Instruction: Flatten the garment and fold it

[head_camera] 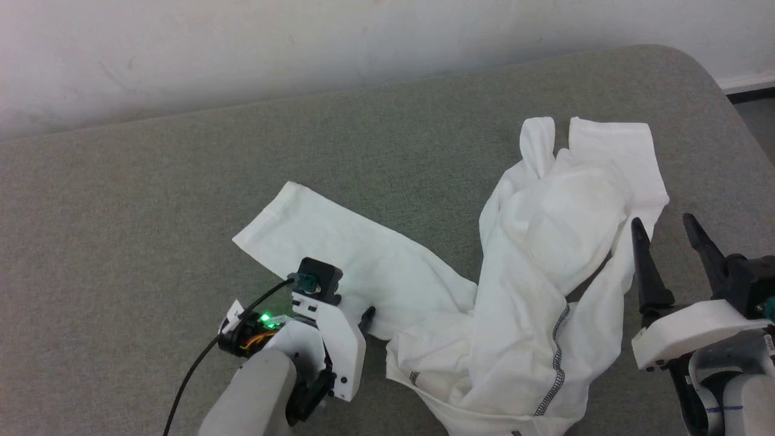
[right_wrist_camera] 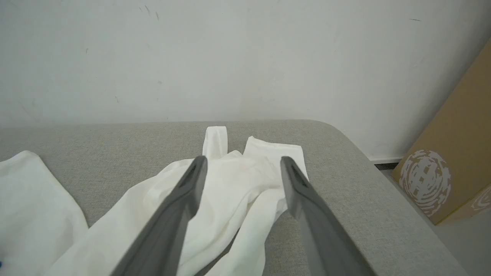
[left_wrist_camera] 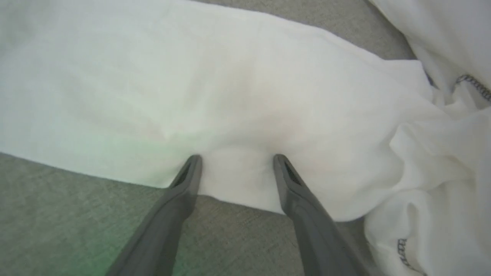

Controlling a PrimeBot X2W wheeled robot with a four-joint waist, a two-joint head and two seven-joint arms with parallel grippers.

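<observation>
Garment (head_camera: 545, 272) of thin white cloth, heaped in loose folds on the right half of a grey padded table (head_camera: 181, 212), toward the near side. One sleeve (head_camera: 339, 248) spread nearly flat, reaching out to the left; body bunched and twisted, with dark zigzag stitching (head_camera: 557, 357) along a seam at the front. Probably very light, limp and smooth: apt to slide over itself, drape and crease rather than keep any shape. Best taken with a pinch at a hem, cuff or seam edge, not in the middle of a panel, then drawn out slowly along the table. Left gripper (left_wrist_camera: 236, 161) low at the near edge of the sleeve, close to where sleeve meets body; fingers parted, tips touching the cloth, nothing clamped. Right gripper (head_camera: 666, 227) just beside the right edge of the heap, fingers spread wide, holding nothing, pointing toward the far end. Beyond the table, a pale wall (head_camera: 242, 48); off to the right, a cardboard box (right_wrist_camera: 452, 161)
</observation>
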